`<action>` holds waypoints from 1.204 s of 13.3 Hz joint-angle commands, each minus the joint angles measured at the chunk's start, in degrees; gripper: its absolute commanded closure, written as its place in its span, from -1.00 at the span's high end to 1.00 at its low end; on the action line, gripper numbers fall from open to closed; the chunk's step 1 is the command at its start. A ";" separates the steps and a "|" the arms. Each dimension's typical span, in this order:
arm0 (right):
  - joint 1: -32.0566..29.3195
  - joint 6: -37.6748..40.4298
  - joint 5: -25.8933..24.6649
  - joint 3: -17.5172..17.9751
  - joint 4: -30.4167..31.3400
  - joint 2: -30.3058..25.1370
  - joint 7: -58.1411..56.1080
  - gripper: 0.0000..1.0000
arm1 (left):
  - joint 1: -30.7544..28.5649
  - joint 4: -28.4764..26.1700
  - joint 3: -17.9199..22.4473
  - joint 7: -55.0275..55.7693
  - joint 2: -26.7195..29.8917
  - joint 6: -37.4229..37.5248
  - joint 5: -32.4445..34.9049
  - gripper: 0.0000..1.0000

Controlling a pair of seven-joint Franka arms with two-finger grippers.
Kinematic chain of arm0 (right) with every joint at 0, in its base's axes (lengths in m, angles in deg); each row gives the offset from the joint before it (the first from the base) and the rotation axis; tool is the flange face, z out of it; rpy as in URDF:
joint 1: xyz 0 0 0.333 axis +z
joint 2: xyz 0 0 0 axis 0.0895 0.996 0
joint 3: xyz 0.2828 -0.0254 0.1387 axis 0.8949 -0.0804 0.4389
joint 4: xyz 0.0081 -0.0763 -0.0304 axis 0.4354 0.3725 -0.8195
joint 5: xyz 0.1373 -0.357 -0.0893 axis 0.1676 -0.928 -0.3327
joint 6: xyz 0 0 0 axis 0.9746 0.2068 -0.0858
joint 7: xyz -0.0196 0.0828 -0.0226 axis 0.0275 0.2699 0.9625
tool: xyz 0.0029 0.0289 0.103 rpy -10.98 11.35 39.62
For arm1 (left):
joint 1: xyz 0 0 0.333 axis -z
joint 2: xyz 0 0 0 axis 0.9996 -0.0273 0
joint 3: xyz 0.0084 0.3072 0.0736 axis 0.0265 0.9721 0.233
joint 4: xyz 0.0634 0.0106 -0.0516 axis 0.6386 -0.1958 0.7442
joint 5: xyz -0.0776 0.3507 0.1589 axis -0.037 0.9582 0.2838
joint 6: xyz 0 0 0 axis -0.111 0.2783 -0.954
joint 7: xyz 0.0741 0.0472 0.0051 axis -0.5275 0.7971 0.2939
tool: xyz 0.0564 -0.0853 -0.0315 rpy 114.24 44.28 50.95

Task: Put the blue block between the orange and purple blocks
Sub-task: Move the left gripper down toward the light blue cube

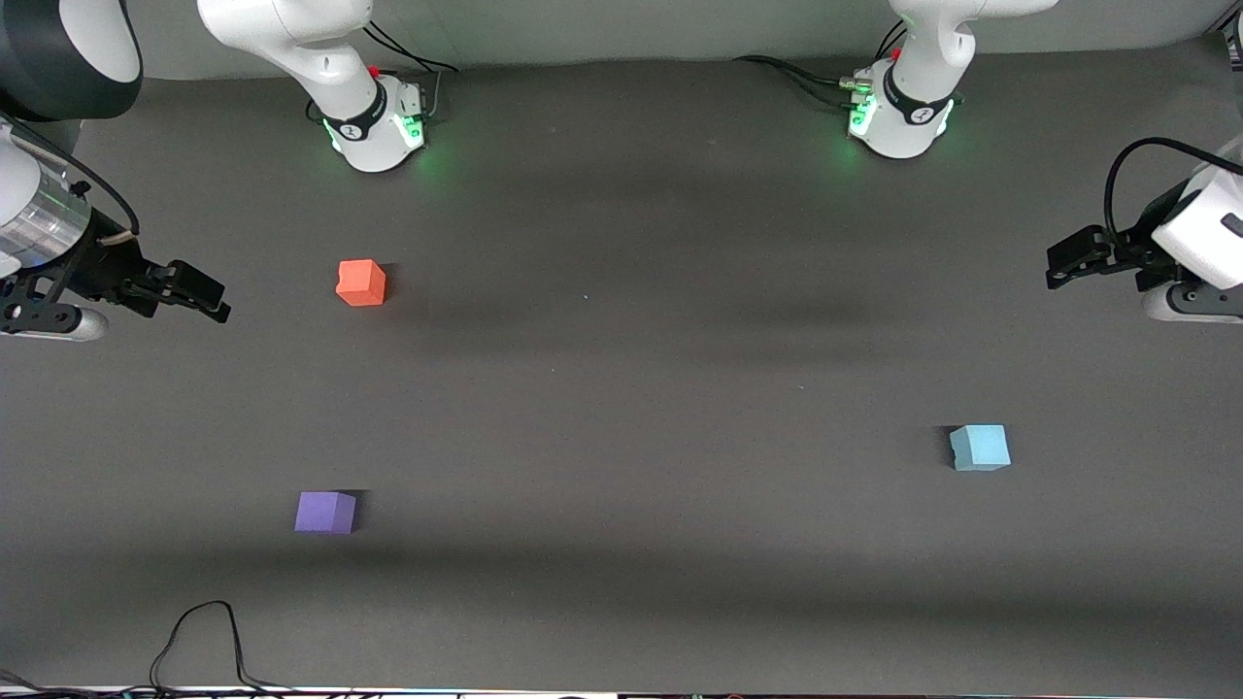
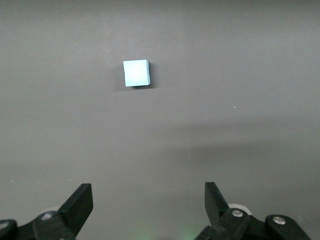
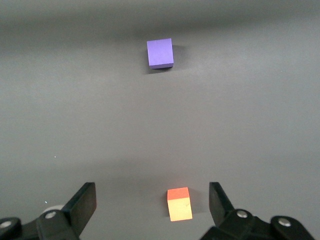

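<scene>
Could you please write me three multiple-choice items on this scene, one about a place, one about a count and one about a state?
1. Which block lies nearest the front camera?
A. orange block
B. purple block
C. blue block

2. How many blocks are on the table?
A. two
B. three
C. four

3. How is the left claw?
A. open, holding nothing
B. shut on the blue block
C. shut on the orange block

Key: 1 B, the purple block sits lower in the front view than the orange block and blue block. 2 B, those three alone show. 3 A, the left claw shows spread fingers with only table between.
</scene>
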 commanded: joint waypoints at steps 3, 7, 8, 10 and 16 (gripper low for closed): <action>0.25 -0.41 0.54 -1.30 1.36 -1.58 -1.08 1.00 | -1.14 -6.57 1.57 -2.20 0.51 -8.29 -0.10 1.00; 0.25 -0.24 0.54 -1.39 1.45 -1.58 -1.17 1.00 | -2.64 -12.38 1.57 -3.44 -4.65 -20.59 -0.10 1.00; 0.25 -0.24 0.54 -1.39 1.45 -1.58 -1.26 1.00 | -2.73 -12.65 1.57 -3.44 -6.76 -23.14 -0.10 1.00; 0.17 -0.24 0.54 -1.39 1.54 -1.58 -1.26 1.00 | -2.82 -12.91 1.57 -3.44 -11.24 -28.59 -0.10 1.00; 0.17 -0.15 0.54 -1.39 1.45 -1.57 -1.26 1.00 | -2.99 -13.09 1.57 -3.44 -25.39 -47.31 -0.01 1.00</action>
